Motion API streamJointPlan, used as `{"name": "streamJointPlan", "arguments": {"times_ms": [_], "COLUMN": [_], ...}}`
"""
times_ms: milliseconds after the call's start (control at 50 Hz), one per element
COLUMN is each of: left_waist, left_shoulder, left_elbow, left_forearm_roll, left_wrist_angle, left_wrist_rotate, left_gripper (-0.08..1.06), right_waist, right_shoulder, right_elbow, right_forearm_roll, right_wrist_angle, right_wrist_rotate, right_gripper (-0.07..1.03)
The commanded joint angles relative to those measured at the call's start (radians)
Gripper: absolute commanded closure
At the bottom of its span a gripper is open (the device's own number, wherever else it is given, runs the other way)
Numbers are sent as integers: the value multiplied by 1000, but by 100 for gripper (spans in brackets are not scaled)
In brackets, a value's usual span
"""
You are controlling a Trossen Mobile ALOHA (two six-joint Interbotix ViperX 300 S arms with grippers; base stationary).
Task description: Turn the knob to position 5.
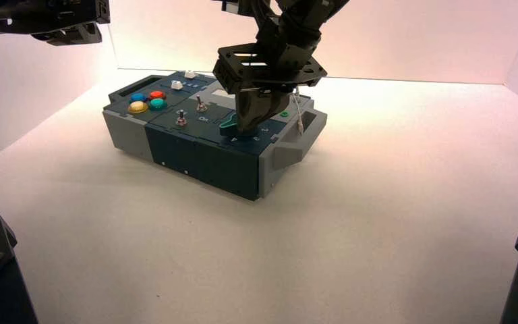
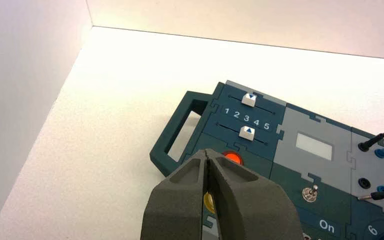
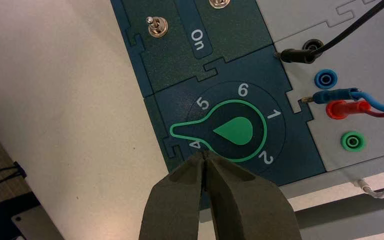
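The knob (image 3: 232,131) is a dark teardrop with a green rim and a light green centre, set in a ring of white digits. Its pointer lies between position 5 (image 3: 202,104) and the 4 (image 3: 195,145). My right gripper (image 3: 205,154) is shut with nothing between its fingers, and its tips sit at the knob's rim beside the 4. From above, the right gripper (image 1: 246,128) stands down on the knob (image 1: 230,122) near the box's right end. My left gripper (image 2: 207,152) is shut and empty, held high above the box's button end.
The box (image 1: 202,152) stands turned on the white table. It bears two white sliders (image 2: 248,99), an orange button (image 2: 232,158), a yellow button (image 1: 138,106) and metal toggle switches (image 3: 156,26). Plugged wires (image 3: 352,102) and a green socket (image 3: 352,142) lie beside the knob.
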Motion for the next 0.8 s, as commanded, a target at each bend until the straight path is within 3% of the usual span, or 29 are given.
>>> {"name": "streamJointPlan", "arguments": {"times_ms": [20, 800], "left_waist": [0, -2], "left_shoulder": [-6, -6], "left_elbow": [-15, -15], "left_forearm_roll": [3, 3], "left_wrist_angle": [-11, -11], "left_wrist_rotate": [2, 3], "left_gripper": [101, 100], "right_waist": [2, 17], "right_shoulder": [-15, 8], "right_elbow": [-28, -66], "right_forearm_roll": [9, 15], "right_wrist_angle": [0, 6], "right_wrist_rotate": [3, 3], "right_gripper": [98, 98]}}
